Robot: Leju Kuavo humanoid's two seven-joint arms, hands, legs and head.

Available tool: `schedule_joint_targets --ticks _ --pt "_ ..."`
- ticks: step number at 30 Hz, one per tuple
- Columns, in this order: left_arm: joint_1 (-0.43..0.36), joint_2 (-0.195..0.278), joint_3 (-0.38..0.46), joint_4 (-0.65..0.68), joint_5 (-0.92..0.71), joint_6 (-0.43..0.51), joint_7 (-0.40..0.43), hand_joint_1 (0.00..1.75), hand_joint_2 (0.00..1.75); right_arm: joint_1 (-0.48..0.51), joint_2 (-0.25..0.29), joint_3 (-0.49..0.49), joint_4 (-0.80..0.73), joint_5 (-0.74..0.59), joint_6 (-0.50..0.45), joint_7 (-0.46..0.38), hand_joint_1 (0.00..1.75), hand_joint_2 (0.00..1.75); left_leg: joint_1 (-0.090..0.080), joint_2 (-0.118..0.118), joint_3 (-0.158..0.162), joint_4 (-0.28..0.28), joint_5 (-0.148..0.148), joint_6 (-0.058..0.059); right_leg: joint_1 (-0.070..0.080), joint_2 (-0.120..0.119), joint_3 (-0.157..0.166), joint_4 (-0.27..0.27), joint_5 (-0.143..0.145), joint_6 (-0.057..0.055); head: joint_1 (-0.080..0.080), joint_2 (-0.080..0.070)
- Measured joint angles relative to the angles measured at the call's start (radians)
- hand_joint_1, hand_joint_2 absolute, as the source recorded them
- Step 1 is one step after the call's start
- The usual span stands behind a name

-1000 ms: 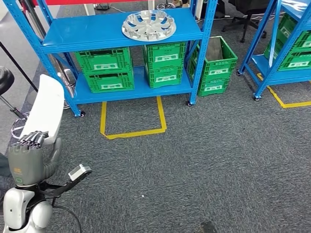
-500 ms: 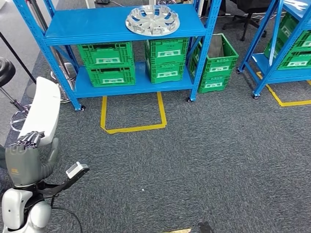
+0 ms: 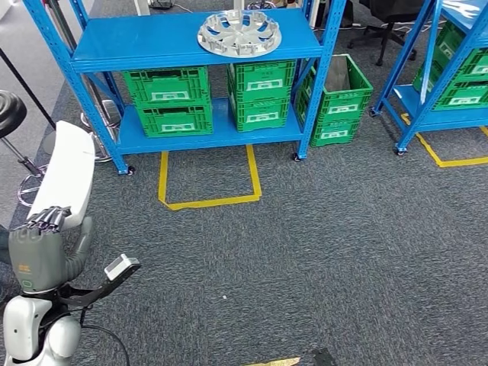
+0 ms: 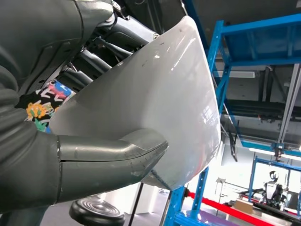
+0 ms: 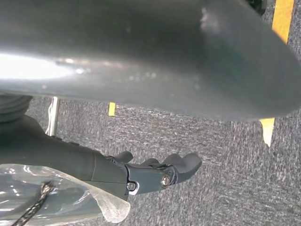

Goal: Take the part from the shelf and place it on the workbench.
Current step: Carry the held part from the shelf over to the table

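Observation:
My left hand [image 3: 41, 248] holds a white curved part [image 3: 68, 171] upright at the lower left of the head view, fingers [image 3: 48, 218] hooked over its near edge. In the left wrist view the thick grey thumb [image 4: 117, 153] presses against the glossy white part [image 4: 160, 99]. My right hand [image 5: 142, 172] hangs over the grey carpet, its dark fingers stretched out with nothing in them.
A blue shelf [image 3: 144, 44] stands ahead with a silver wheel cover [image 3: 239, 33] on top and green crates [image 3: 172, 99] below. A yellow floor outline [image 3: 210, 200] lies before it. A second blue shelf [image 3: 437, 91] is at the right, a black stool [image 3: 10, 114] at the left.
The whole picture has shifted a little, the shelf sitting higher than a second ago, so the camera has moved. My left hand still holds the white part the same way.

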Motion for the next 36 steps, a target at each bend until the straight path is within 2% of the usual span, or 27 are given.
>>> schedule_joint_targets --ticks 13,30,36 --pt "0.0 0.003 0.0 0.001 -0.011 0.0 0.011 1.75 1.75 0.0 0.0 0.0 0.0 -0.009 0.001 -0.005 0.0 0.0 0.0 0.0 -0.005 0.0 0.005 -0.002 0.0 0.0 -0.008 0.005 0.003 -0.003 0.0 0.0" --pt "-0.018 0.036 -0.005 0.011 -0.014 0.0 0.055 1.75 1.75 0.0 0.0 0.0 0.0 -0.023 0.002 0.008 0.0 0.0 0.0 0.0 -0.007 0.0 0.007 -0.003 0.001 0.0 -0.01 0.005 0.004 -0.003 0.0 0.0" --pt "-0.023 0.044 -0.009 0.013 -0.018 0.0 0.065 1.75 1.75 0.0 0.0 0.0 0.0 -0.025 0.002 0.011 0.0 0.0 -0.002 0.0 -0.01 0.003 0.006 -0.002 -0.002 0.0 -0.012 0.005 0.007 0.0 0.0 0.0"
